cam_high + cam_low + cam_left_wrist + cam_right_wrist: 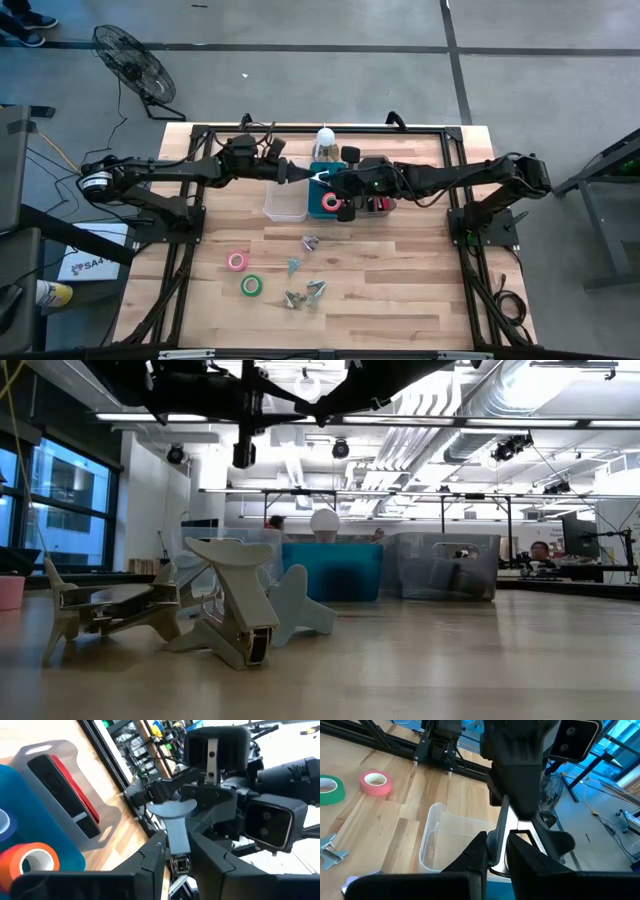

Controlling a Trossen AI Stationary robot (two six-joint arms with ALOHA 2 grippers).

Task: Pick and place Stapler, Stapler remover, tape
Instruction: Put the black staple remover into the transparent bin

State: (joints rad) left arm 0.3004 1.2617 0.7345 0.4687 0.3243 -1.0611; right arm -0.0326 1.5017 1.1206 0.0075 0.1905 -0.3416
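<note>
Pale wooden boards make the table top (400, 290), with a black frame around it. At its far middle stand three small bins in a row: one clear plastic bin (285, 205), one teal bin (317, 197) and one greyish clear bin (107, 815). One long red stapler with dark parts (75, 790) lies inside the greyish bin. I count four ring-shaped tape rolls: a pink roll (237, 261) and a green roll (251, 286) on the open boards, a red roll (331, 202) in the teal bin, and a blue roll (345, 213) beside it. Four pale claw-shaped staple removers (310, 242) lie scattered on the boards, and a fifth staple remover (172, 817) hangs above the bins. The left gripper (176, 842) has its fingers pressed on one end of it, and the right gripper (495, 840) is clamped tight on the other end.
</note>
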